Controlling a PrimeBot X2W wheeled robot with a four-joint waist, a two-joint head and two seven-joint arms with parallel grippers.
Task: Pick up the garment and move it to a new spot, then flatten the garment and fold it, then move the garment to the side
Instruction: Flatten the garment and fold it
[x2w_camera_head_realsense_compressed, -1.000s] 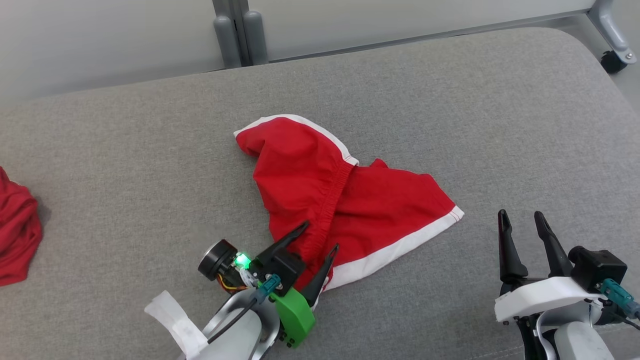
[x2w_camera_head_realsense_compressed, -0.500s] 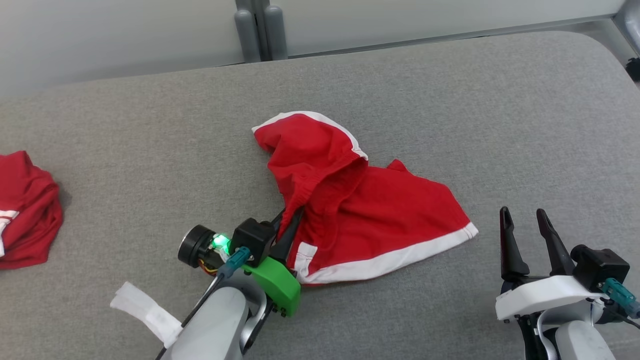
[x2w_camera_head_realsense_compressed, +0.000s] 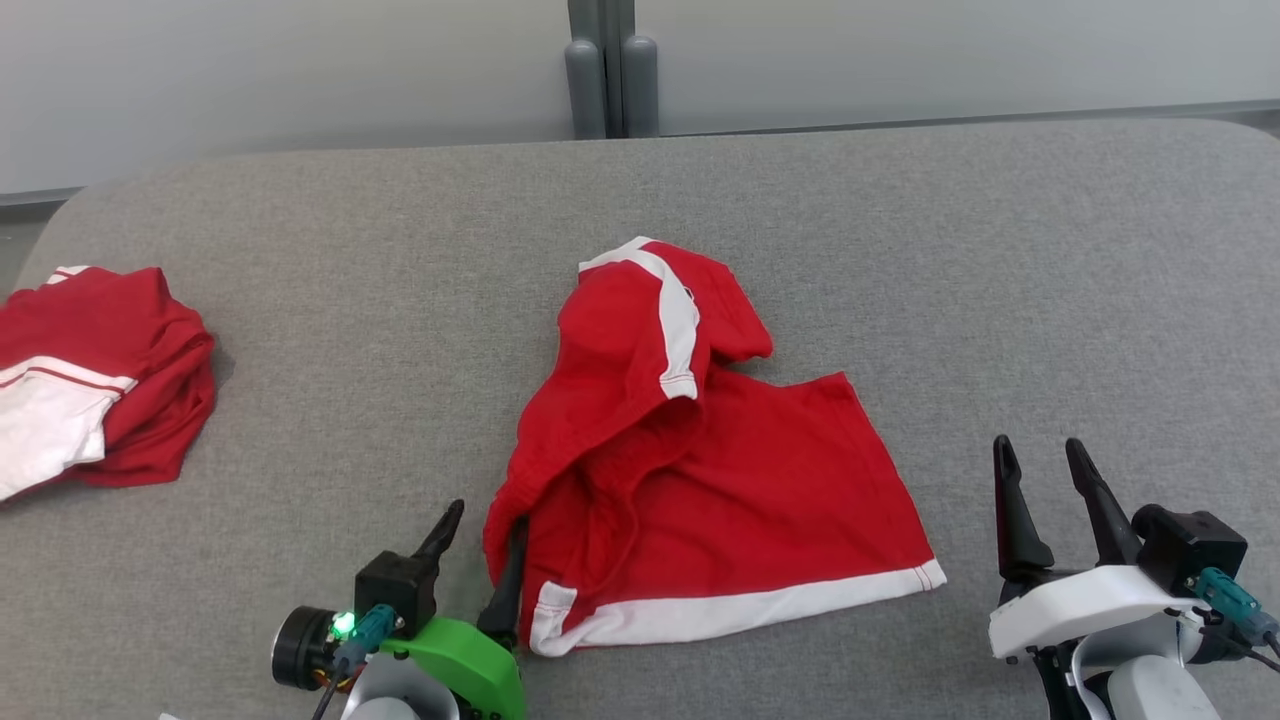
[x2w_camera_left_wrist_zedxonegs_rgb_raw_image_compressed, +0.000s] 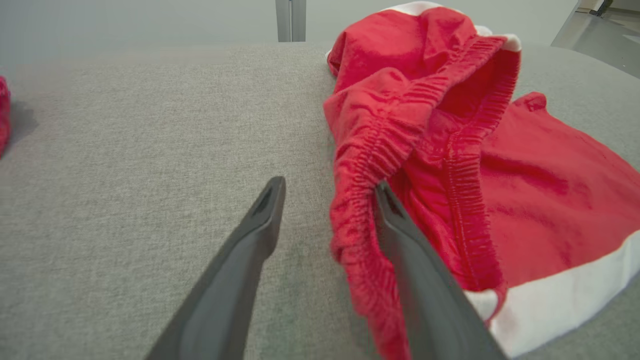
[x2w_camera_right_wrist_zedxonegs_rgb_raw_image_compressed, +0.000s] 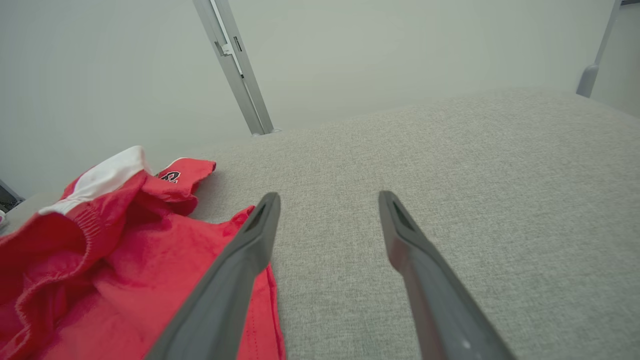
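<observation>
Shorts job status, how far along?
Done: at most the relocation; red shorts lie crumpled on the cushion, one leg flopped over. In hand: nothing gripped; left gripper open around the waistband edge; right gripper open beside the cloth. Left: flatten, fold, move aside.

Garment (x2w_camera_head_realsense_compressed: 720, 500) centred on cushion (x2w_camera_head_realsense_compressed: 900, 230) — second garment (x2w_camera_head_realsense_compressed: 100, 380) far left; left end effector (x2w_camera_head_realsense_compressed: 487, 525) at near-left edge, right end effector (x2w_camera_head_realsense_compressed: 1040, 465) rightward.

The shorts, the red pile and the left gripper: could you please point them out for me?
shorts (x2w_camera_head_realsense_compressed: 740, 490), head view, the flat red leg panel.
red pile (x2w_camera_head_realsense_compressed: 140, 330), head view, its top red layer.
left gripper (x2w_camera_head_realsense_compressed: 487, 518), head view, midway between its open fingertips.
</observation>
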